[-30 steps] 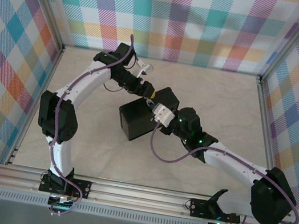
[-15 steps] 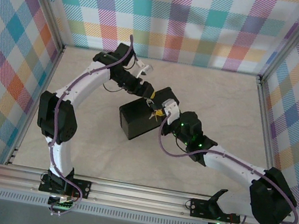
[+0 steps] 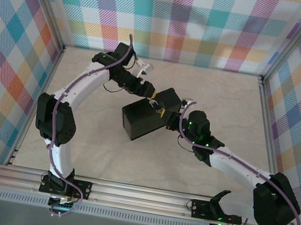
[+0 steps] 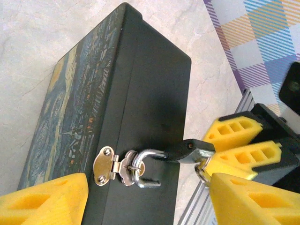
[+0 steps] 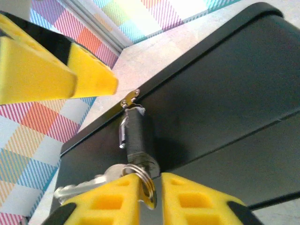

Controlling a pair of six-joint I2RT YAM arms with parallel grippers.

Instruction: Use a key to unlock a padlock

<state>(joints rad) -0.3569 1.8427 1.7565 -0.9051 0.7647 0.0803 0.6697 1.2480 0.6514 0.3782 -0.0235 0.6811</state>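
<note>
Since the padlock (image 4: pixel 186 151) is a tiny, stiff metal piece hung loosely by its thin shackle (image 4: pixel 146 158) through the hasp (image 4: pixel 105 165), it is judged light, hard and slick, and likely to swing or twist when pushed. A hold across the flat sides of the dark body is judged best, not on the shackle. In the left wrist view the body is seen at 3 o'clock of the hasp, lying against the dark side of the box (image 4: pixel 140 84).

The key (image 5: pixel 136 169) is judged thin, stiff and easily slipped. It appears seated in the padlock's bottom end and is mostly hidden between the pads of the right gripper (image 5: pixel 155 182), which are pressed nearly together on it. A ring (image 5: pixel 146 185) and a spare key (image 5: pixel 79 188) dangle at 9 o'clock of the pads.

The left gripper (image 4: pixel 147 183) is spread wide with nothing held, one finger at 7 o'clock of the padlock and one at 5 o'clock.

The box lid is shut and latched by the shackle; the contents cannot be told. In the top view the padlock sits at the box's 1 o'clock edge, between both grippers.
</note>
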